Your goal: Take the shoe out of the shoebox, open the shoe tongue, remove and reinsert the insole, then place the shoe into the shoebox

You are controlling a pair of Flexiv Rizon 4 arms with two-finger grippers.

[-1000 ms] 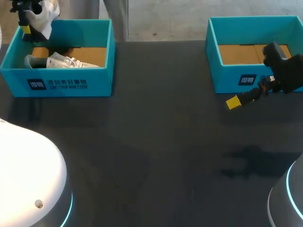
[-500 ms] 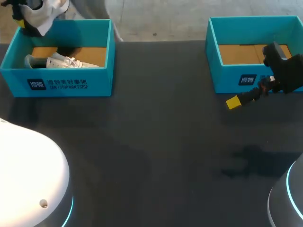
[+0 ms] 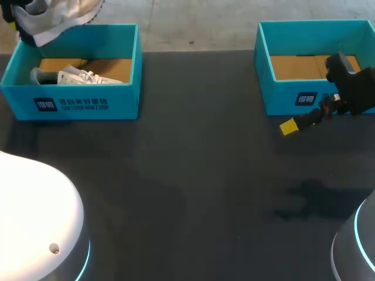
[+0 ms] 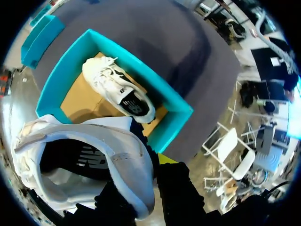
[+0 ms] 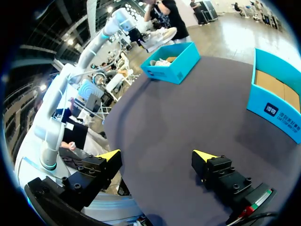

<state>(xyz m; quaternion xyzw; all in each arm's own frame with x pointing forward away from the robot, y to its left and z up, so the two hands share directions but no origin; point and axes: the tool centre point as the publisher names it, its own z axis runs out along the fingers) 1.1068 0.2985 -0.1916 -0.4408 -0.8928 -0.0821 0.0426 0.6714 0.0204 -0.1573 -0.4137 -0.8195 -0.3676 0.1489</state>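
High over the far left corner of the left teal shoebox [image 3: 88,105], my left gripper [image 3: 12,13] is shut on a white shoe [image 3: 55,14]. In the left wrist view its fingers [image 4: 165,158] pinch the rim of that shoe [image 4: 94,160], whose dark lining faces the camera. A second white shoe [image 3: 79,76] [image 4: 117,89] lies on its side on the cardboard floor of the box [image 4: 176,106] below. My right gripper [image 3: 288,126] [image 5: 157,155] hangs open and holds nothing, just in front of the right teal shoebox [image 3: 281,99].
The right shoebox [image 5: 275,106] shows only its brown cardboard floor. Dark tabletop [image 3: 193,175] stretches between the two boxes. The white bases of my arms fill the near left [image 3: 35,222] and near right [image 3: 357,246] corners.
The left gripper has lifted the white shoe higher and further back from the left box, and the shoe has tilted flatter. The right arm has stayed still.
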